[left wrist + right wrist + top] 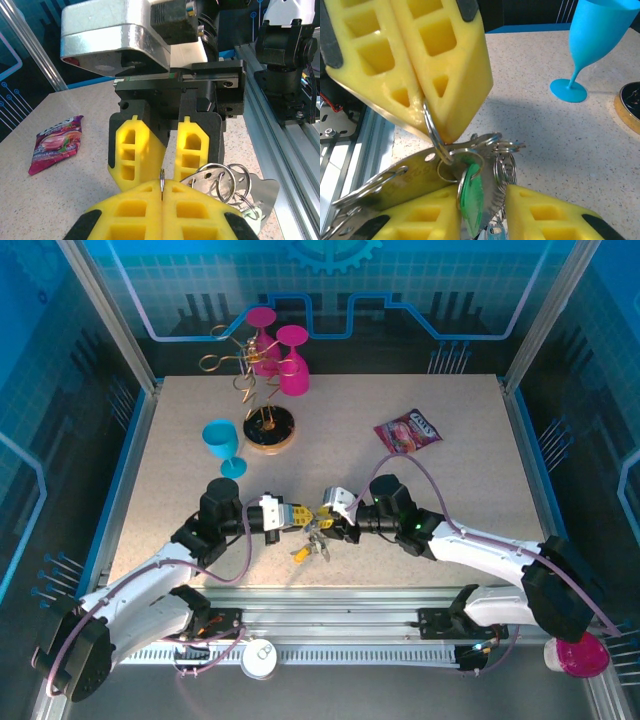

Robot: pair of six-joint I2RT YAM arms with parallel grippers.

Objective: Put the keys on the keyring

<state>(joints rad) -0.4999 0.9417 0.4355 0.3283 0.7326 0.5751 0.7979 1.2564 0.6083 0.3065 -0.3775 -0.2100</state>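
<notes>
By front edge of counter (pixel 470 460), between arms: pinching keyring (pixel 431 131) wire tight in left jaws, keys (pixel 471 192) bunched between right jaws, can't tell if actually gripped. Best to hold wire steady, slide keys on slowly.

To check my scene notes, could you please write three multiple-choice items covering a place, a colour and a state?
1. In the top view, the snack packet lies where from the blue cup? A left; B right; C inside it.
2. The key hanging in the right wrist view has a head coloured: A green; B red; C white.
3. The left pincer is: A wide open; B shut on the keyring; C shut on the cup.
Answers: B, the packet lies right of the cup; A, green plastic shows; B, it pinches the thin wire.
</notes>
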